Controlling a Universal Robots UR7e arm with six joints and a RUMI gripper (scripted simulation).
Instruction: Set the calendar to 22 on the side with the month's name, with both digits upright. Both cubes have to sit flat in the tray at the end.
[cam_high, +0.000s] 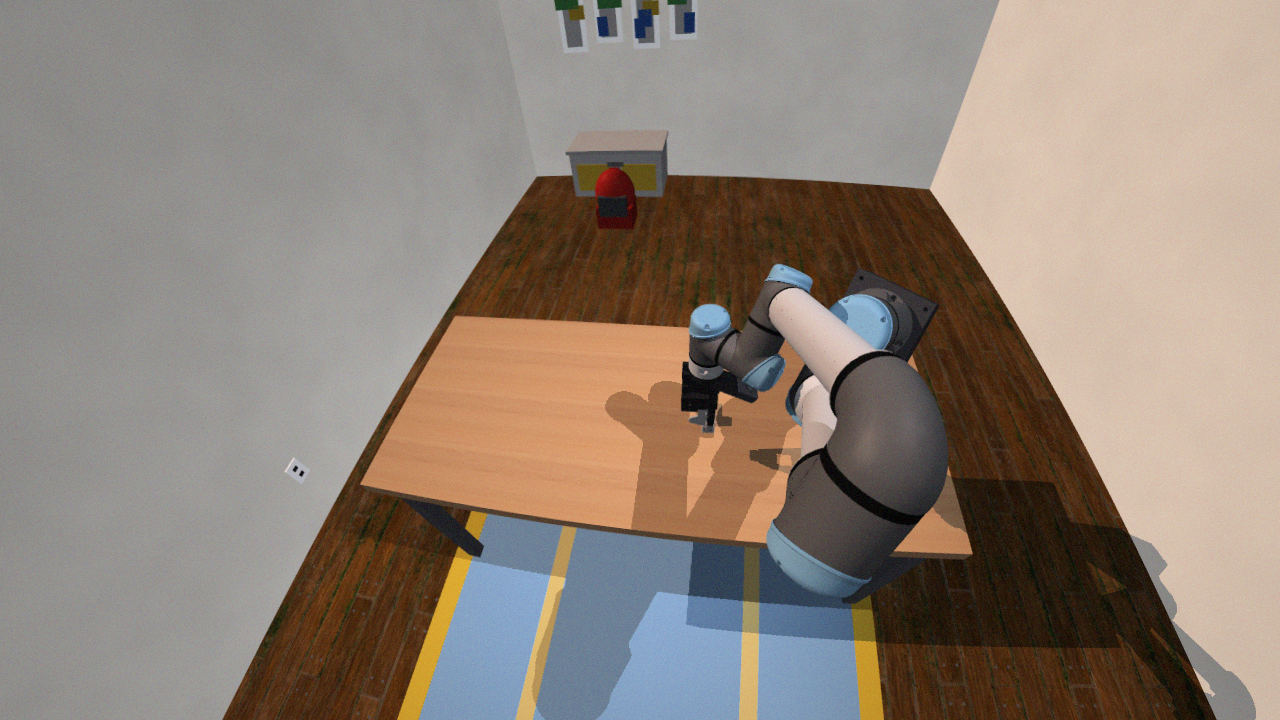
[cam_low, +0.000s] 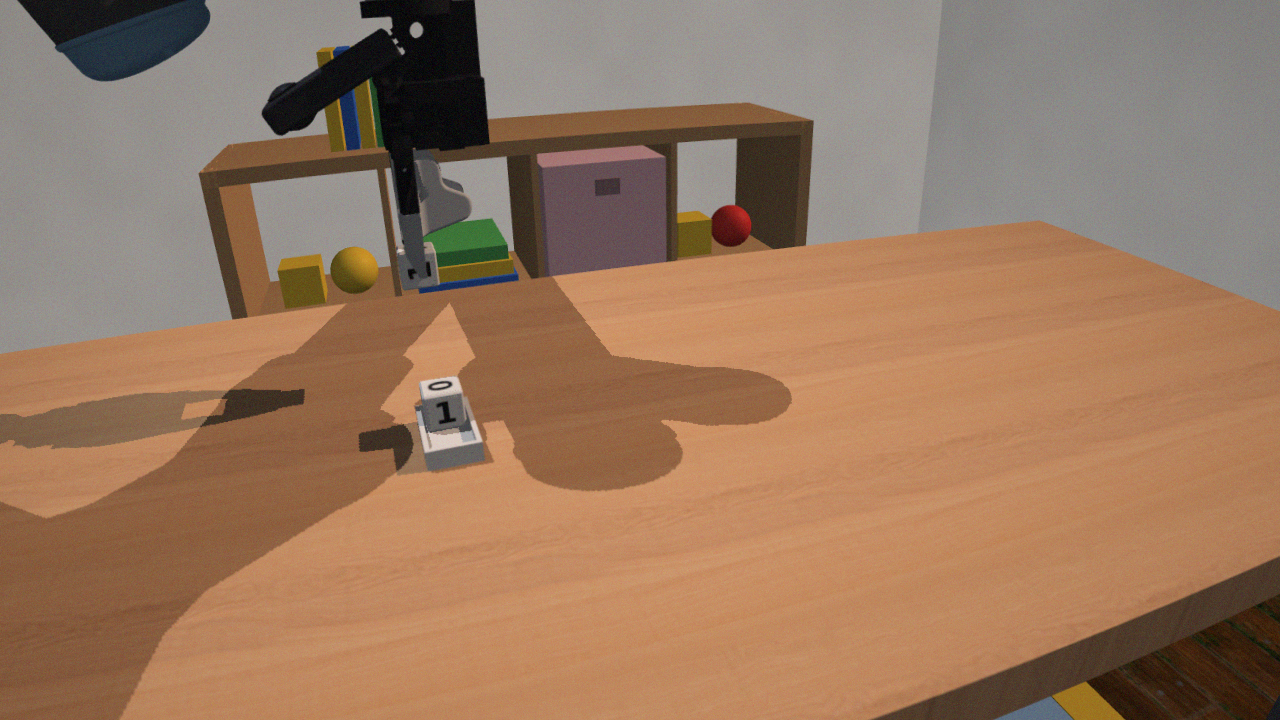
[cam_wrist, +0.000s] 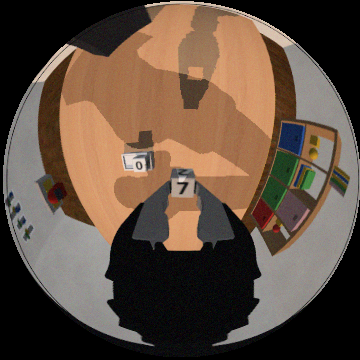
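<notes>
My gripper (cam_high: 705, 422) (cam_low: 417, 261) (cam_wrist: 182, 181) is shut on a white digit cube (cam_low: 431, 254) (cam_wrist: 182, 189), held well above the table. The wrist view shows an upright 7 and part of another digit, apparently a 2, above it. In the exterior view a finger partly covers a dark digit on its side. The small white tray (cam_low: 456, 454) (cam_wrist: 128, 161) stands on the table, to the left of the held cube in the wrist view. The other cube (cam_low: 443, 407) (cam_wrist: 140, 164) sits at one end, with 1 on a side and 0 on top. The month's name is not readable.
The wooden table (cam_high: 537, 420) (cam_low: 850, 429) (cam_wrist: 100, 125) carries broad arm shadows. The arm (cam_high: 886, 438) reaches over it from the right in the top view. A shelf (cam_low: 626, 125) with boxes and toys stands beyond the table.
</notes>
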